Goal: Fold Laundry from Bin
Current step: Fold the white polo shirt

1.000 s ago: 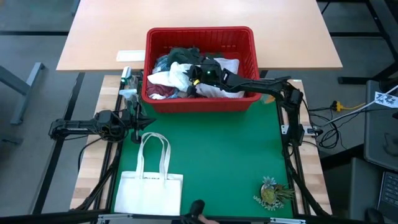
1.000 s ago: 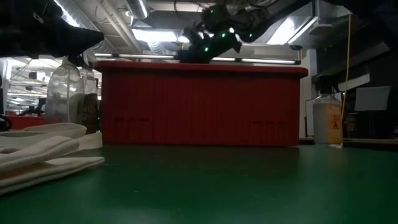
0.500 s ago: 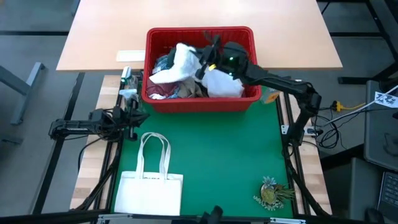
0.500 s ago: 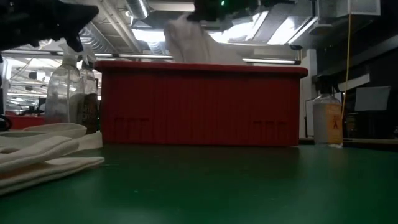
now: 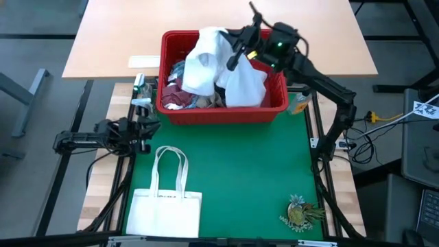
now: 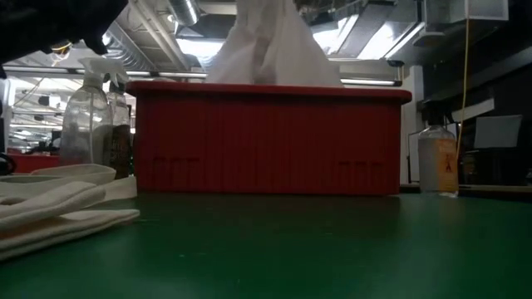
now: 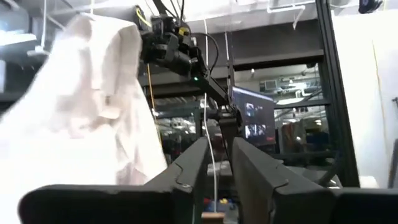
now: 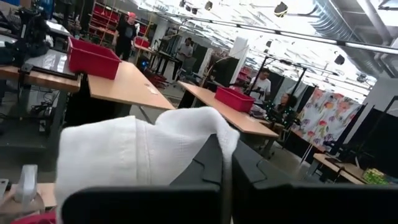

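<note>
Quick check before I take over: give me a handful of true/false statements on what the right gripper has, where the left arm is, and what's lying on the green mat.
1. The right gripper is shut on a white garment lifted above the red bin. True.
2. The red bin is empty. False: other laundry lies in it, including maroon and dark pieces.
3. The left gripper is inside the bin. False: it is beside the mat's left edge, outside the bin, holding nothing.
4. A white tote bag lies flat on the green mat. True.
5. The white garment hangs clear of the bin. False: its lower part hangs down into the bin.
</note>
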{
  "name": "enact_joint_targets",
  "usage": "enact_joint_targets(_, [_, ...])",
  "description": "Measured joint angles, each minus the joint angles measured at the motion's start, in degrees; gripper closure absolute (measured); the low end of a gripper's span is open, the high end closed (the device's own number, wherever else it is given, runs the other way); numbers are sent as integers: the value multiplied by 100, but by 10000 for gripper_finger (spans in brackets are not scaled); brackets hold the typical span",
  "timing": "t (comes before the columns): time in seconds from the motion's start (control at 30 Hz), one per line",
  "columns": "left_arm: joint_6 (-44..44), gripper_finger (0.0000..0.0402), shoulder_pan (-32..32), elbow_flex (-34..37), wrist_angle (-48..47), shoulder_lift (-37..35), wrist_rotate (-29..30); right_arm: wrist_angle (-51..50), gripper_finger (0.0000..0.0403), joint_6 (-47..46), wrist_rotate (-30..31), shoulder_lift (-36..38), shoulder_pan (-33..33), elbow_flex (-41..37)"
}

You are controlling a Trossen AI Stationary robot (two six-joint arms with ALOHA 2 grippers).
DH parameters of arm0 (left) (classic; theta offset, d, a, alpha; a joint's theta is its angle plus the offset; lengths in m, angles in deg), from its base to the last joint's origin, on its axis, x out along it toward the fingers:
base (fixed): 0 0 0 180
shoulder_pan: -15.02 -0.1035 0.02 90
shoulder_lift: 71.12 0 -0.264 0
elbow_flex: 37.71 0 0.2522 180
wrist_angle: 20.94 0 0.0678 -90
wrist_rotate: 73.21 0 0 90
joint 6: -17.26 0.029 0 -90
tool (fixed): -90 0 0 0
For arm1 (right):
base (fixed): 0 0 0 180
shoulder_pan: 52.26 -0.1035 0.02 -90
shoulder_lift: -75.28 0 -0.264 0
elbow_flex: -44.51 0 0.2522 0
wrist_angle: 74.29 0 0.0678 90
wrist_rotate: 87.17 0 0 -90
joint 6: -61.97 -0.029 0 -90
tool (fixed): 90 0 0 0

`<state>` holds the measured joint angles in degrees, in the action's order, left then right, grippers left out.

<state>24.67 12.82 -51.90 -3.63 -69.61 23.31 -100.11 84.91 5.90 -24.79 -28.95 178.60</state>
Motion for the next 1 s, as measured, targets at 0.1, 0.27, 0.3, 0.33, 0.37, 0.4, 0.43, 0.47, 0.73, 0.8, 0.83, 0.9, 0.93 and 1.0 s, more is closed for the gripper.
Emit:
enact_joint_targets(0.1, [220,304,0,-2,309,88,0,-343,400,-7,-210,0,0,347])
enact_joint_targets(0.27, [515,271,-2,-2,831,391,2,-822,400,-122,-518,0,-2,890])
enact_joint_targets(0.3, [596,266,0,0,940,475,2,-906,400,-212,-596,0,-2,1001])
enact_joint_targets(0.33, [679,262,-2,-2,1056,566,2,-950,400,-327,-674,0,0,1098])
enact_joint_targets(0.37, [761,259,-2,-4,1164,660,2,-963,401,-376,-761,0,0,1186])
enact_joint_targets(0.4, [830,256,-2,-20,1230,763,3,-974,401,-445,-840,0,0,1268])
enact_joint_targets(0.43, [901,254,-2,-55,1254,869,2,-979,401,-496,-926,0,-2,1349])
enact_joint_targets(0.47, [967,253,-2,-95,1276,974,4,-984,401,-558,-1007,0,-2,1430])
enact_joint_targets(0.73, [1123,253,-4,-779,1368,2158,467,-859,401,-763,-1322,66,-2,1467])
enact_joint_targets(0.8, [1125,254,-4,-1035,1370,2523,682,-880,401,-763,-1322,66,-2,1467])
enact_joint_targets(0.83, [1125,254,-4,-1159,1372,2722,793,-888,401,-763,-1322,66,-2,1467])
enact_joint_targets(0.9, [1127,254,-4,-1406,1368,3099,960,-911,401,-763,-1321,66,-2,1467])
enact_joint_targets(0.93, [1125,254,-6,-1528,1368,3290,1010,-917,400,-763,-1321,66,-2,1467])
enact_joint_targets(1.0, [1128,254,-35,-1769,1368,3671,1087,-917,400,-763,-1321,66,-2,1465])
